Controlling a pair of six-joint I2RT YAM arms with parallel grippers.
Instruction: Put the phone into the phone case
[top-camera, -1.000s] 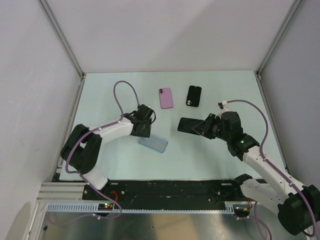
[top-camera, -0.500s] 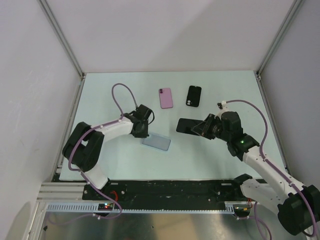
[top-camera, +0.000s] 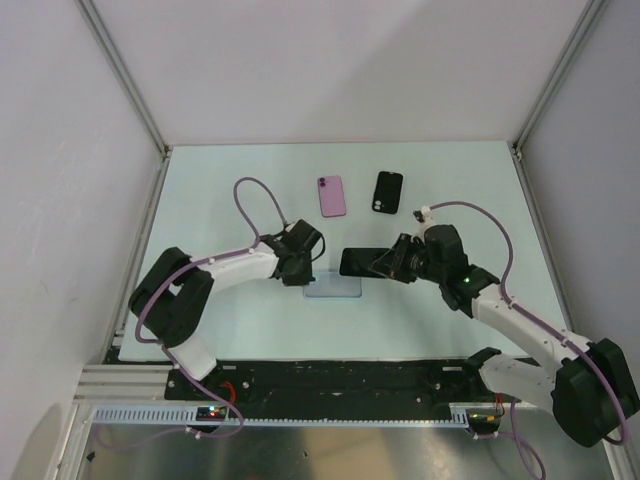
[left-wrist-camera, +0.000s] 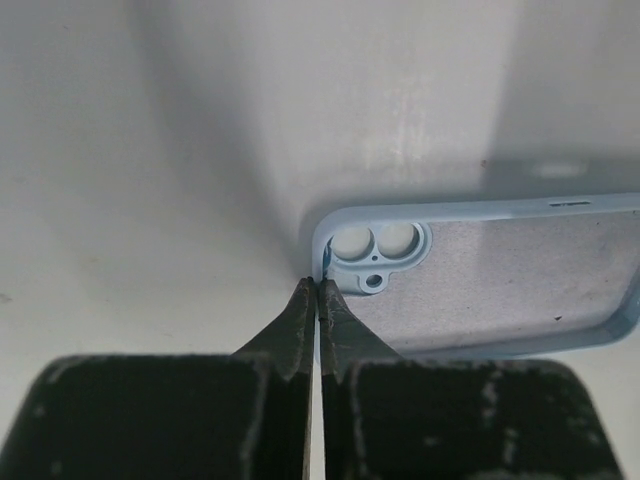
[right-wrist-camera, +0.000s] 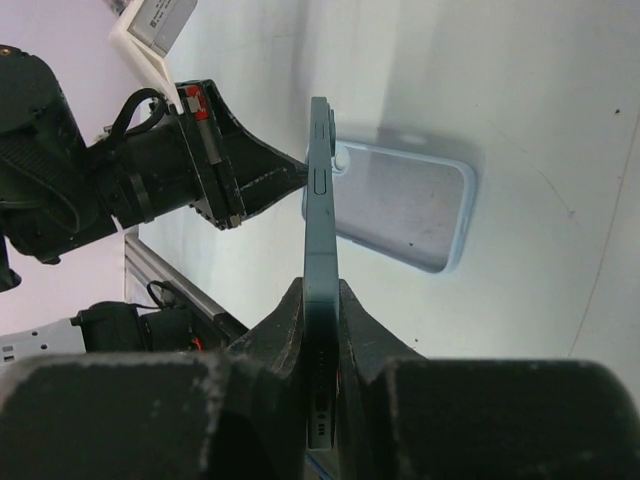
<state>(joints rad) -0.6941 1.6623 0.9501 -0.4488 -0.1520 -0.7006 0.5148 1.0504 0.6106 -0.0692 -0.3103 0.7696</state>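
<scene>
1. Phone (right-wrist-camera: 320, 200) hung edge-on just above the phone case (left-wrist-camera: 480, 290), the right gripper (right-wrist-camera: 320, 300) clamped on its flat faces.
2. It looked rigid, slick and breakable, so that flat-face hold seemed sound.
3. The left gripper (left-wrist-camera: 317, 290) was pinched tight on the bendy-looking case's corner rim.

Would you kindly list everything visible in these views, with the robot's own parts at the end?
phone case: one, light blue, flat on the table, open side up
phone: one, dark, held off the table close to the phone case
pink phone-shaped item: one, pink, far centre; phone or case, cannot tell
black phone-shaped item: one, black, just right of the pink one
table: one, pale green
left pincer: one, black, shut on the phone case's corner rim
right pincer: one, black, shut on the phone
</scene>
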